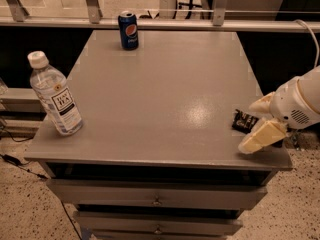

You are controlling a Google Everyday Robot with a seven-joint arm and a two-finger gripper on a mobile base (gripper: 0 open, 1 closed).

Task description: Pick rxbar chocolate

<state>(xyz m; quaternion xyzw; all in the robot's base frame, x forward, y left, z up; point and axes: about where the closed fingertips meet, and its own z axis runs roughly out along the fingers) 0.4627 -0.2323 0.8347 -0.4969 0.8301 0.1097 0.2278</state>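
Observation:
The rxbar chocolate (243,120), a small flat dark bar, lies on the grey table (160,99) near its right front corner. My gripper (257,121) comes in from the right edge of the camera view. Its two pale fingers stand apart, one on the far side of the bar and one (261,136) on the near side. The bar's right end is hidden between them and its left end shows. The gripper is open and the bar rests on the table.
A blue soda can (128,30) stands at the back of the table. A clear water bottle (54,96) stands at the left front corner. Drawers (157,199) sit under the tabletop. A rail (160,21) runs behind the table.

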